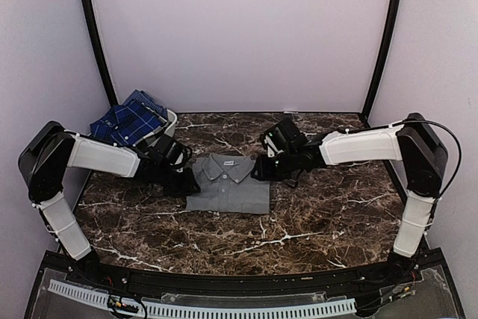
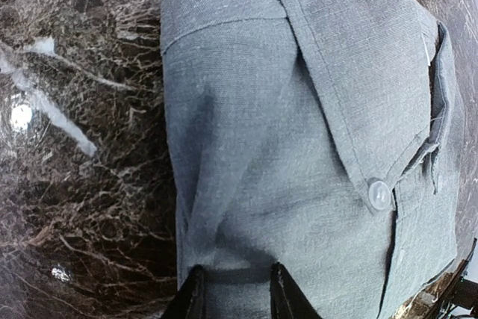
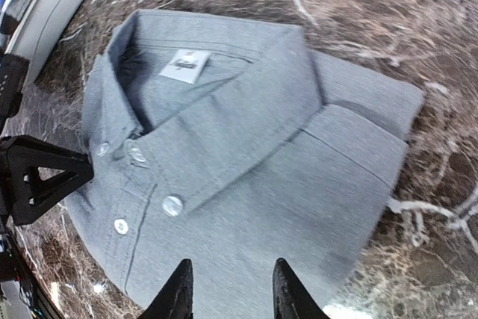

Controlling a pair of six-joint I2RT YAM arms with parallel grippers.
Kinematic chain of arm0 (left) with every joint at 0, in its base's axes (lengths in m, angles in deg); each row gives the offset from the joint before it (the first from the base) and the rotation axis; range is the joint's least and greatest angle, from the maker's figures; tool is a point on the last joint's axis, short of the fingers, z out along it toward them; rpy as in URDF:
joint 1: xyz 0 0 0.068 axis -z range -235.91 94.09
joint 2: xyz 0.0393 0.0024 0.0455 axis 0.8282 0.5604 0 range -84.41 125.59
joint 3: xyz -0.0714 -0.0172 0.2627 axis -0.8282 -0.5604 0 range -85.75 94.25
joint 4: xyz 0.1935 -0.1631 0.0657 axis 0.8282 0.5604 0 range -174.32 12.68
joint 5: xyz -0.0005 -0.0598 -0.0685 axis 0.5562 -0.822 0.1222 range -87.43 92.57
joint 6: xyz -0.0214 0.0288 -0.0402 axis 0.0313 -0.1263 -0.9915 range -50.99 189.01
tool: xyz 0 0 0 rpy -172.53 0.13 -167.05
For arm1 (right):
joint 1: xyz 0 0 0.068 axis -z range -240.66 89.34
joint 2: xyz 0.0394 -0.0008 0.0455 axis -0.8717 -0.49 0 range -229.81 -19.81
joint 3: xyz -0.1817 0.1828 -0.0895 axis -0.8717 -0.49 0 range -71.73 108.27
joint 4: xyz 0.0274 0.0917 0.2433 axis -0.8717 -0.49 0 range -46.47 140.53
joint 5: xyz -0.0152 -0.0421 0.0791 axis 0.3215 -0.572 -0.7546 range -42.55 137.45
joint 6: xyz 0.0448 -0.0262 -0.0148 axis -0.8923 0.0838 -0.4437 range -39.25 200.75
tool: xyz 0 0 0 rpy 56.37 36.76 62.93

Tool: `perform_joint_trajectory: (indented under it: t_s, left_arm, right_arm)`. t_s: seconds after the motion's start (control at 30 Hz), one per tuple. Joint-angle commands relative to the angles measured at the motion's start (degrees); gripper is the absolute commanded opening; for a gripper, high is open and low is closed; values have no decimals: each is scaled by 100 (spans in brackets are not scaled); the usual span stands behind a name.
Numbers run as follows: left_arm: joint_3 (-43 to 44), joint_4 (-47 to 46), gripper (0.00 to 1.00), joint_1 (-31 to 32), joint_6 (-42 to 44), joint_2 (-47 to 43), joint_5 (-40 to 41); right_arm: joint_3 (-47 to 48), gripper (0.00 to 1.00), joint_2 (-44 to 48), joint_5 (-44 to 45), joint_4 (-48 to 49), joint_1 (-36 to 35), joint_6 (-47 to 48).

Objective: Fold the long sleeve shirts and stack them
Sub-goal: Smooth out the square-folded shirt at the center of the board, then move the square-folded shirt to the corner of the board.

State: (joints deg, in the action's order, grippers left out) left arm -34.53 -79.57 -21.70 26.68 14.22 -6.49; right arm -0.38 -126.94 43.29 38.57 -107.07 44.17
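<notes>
Bare worktop (image 1: pixel 314 214) lies open across the lower and right frame, while the grey shirt (image 1: pixel 228 184) at centre, the left pincer (image 1: pixel 190 181) and right pincer (image 1: pixel 261 169) flanking it, and the basket (image 1: pixel 172 119) at upper left obstruct.

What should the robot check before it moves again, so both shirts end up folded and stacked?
1. Grey shirt folded flat on the table: ok.
2. Right gripper open, holding nothing: ok.
3. Left gripper free of the grey shirt: cannot tell.
4. Plaid shirt out of the basket: not ok, it lies bunched inside.
5. Shirts stacked: not ok.
</notes>
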Motion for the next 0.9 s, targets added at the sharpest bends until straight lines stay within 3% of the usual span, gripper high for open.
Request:
perform_joint_trajectory:
  t_s: [0.0, 0.2, 0.47, 0.7, 0.87]
  left_arm:
    - [-22, 489, 29, -29, 49, -211, 94]
    - [317, 931, 33, -29, 136, -578, 448]
    - [689, 1295, 39, -29, 334, -887, 783]
    - [693, 1286, 40, -29, 374, -974, 734]
    - [753, 1302, 40, -29, 419, -1009, 729]
  right_arm:
    - [-535, 38, 340, 283, 75, 251, -59]
    - [-863, 42, 321, 108, 211, 387, -85]
    - [-359, 44, -316, 85, 6, 298, 33]
    - [102, 32, -766, 266, -262, 249, 69]
    - [485, 13, -954, 388, -526, 234, 225]
